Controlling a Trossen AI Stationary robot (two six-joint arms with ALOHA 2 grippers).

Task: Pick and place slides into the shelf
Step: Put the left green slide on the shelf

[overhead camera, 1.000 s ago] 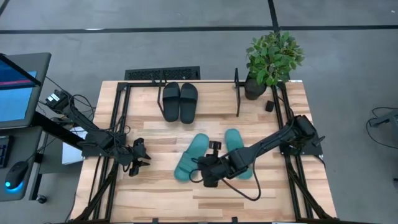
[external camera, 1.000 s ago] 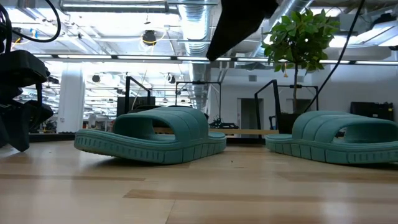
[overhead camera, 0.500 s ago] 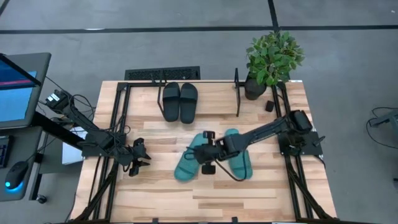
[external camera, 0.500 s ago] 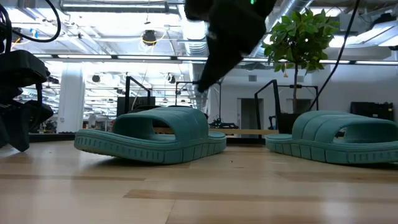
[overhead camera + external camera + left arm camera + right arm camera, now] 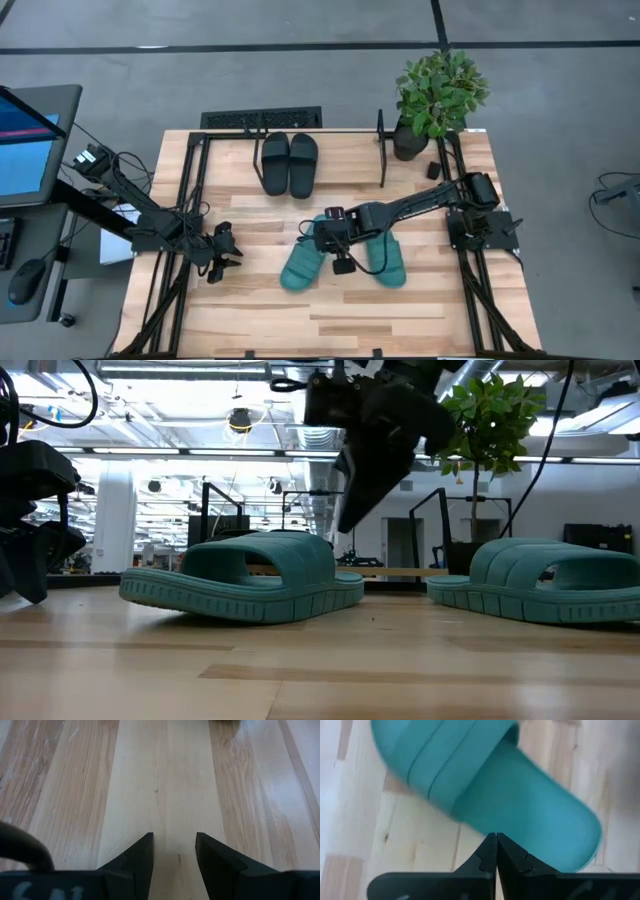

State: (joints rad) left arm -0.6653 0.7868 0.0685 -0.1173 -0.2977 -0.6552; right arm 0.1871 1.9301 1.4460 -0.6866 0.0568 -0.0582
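Half done by the look: black slides (image 5: 290, 163) inside the shelf (image 5: 382, 150); teal slides (image 5: 303, 260) short of it. Right gripper (image 5: 322, 237), jaws together, above one; left gripper (image 5: 232, 255) apart, idle.

The left gripper (image 5: 174, 851) shows its two dark fingers (image 5: 140, 857) with a clear gap between them, and nothing is between them. Under them lies the wooden table (image 5: 165, 775), made of light planks whose grain runs away from the camera. A dark curved cable (image 5: 22, 845) crosses one corner, near the gripper body. A small dark spot marks the middle plank.
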